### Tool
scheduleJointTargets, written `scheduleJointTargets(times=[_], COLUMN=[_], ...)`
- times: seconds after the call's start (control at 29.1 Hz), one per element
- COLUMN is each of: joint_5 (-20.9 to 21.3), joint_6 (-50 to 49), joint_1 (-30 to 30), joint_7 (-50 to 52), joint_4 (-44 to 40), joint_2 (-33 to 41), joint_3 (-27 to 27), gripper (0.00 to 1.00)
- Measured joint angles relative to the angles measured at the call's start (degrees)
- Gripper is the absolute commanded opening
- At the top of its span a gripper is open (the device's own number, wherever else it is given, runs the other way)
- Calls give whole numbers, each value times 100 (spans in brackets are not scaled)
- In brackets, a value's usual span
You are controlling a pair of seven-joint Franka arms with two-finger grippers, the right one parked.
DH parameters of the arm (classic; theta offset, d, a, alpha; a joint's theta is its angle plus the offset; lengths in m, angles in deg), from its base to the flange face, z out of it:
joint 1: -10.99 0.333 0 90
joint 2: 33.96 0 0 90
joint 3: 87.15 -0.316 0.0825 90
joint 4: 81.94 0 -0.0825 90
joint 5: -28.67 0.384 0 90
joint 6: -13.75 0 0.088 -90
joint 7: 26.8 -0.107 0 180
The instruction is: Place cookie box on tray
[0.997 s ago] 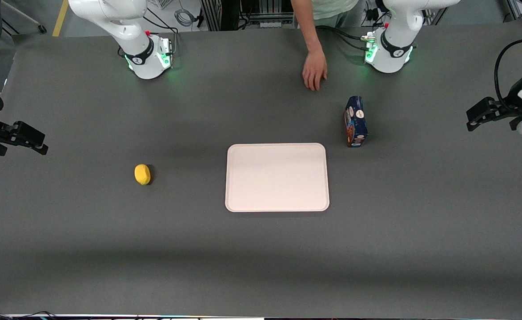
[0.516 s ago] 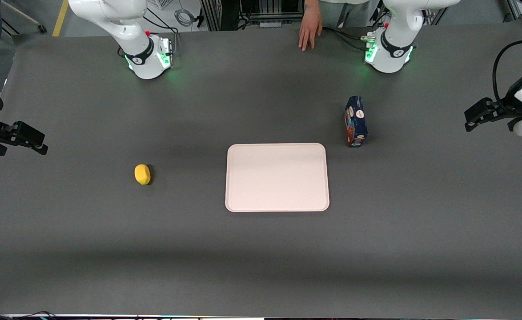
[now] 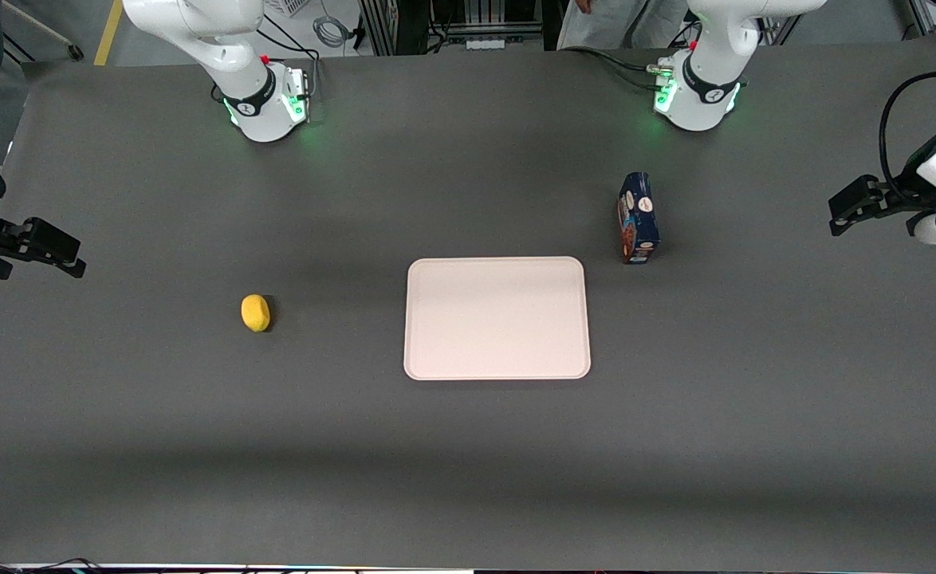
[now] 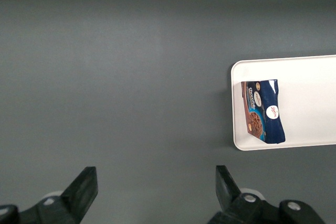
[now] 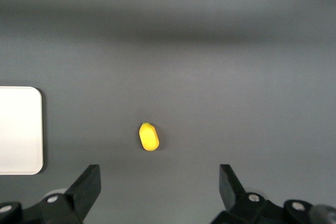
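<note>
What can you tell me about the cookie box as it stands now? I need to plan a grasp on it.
The cookie box is a small, narrow, dark navy cardboard carton with a white oval logo and a brown cookie picture. It lies on its side on the grey table, apart from the tray, near the tray's corner and farther from the front camera. Nothing touches it. The gripper hangs open toward the working arm's end of the table, well away from the box.
</note>
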Motion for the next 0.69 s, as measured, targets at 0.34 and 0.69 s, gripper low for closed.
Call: scheduleJointTargets(times=[0.34,0.69], joint_5=[0,0], joint_6=[826,1009], joint_1=[1,2], joint_7=[-36,-76], joint_4=[683,780], joint_2=[-165,-598], joint_3=[143,250], gripper=[100,100])
